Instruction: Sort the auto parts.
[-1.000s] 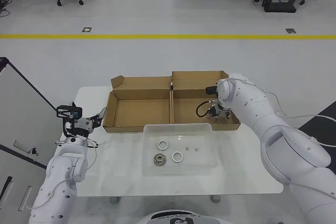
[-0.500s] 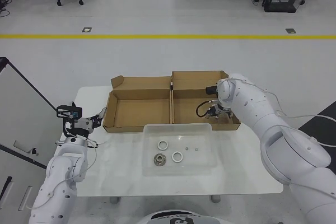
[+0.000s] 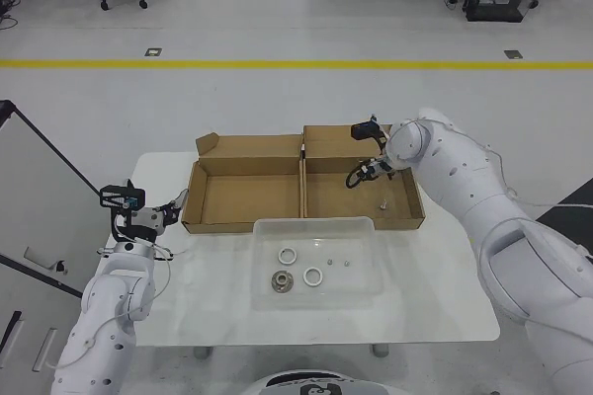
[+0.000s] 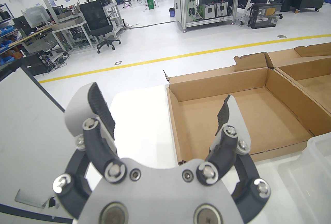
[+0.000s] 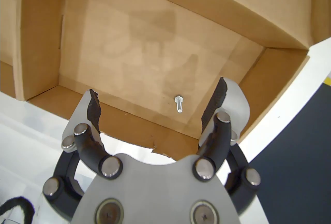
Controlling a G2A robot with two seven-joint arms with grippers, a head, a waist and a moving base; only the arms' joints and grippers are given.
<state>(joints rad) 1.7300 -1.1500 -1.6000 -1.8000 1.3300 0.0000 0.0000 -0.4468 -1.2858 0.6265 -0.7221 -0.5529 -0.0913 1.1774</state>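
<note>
The right end effector (image 5: 157, 103), spread and empty, is hovering over the right box (image 5: 129, 28), where a bolt (image 5: 178, 103) is lying. Probably best to be rising clear of the box wall before heading for the rings (image 3: 288, 255) in the tray (image 3: 316, 223). The left end effector (image 4: 161, 100) is idling, spread.

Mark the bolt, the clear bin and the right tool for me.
bolt (image 5: 178, 104), right wrist view, shank.
clear bin (image 3: 314, 223), top view, far rim.
right tool (image 5: 157, 90), right wrist view, between open fingertips.
</note>
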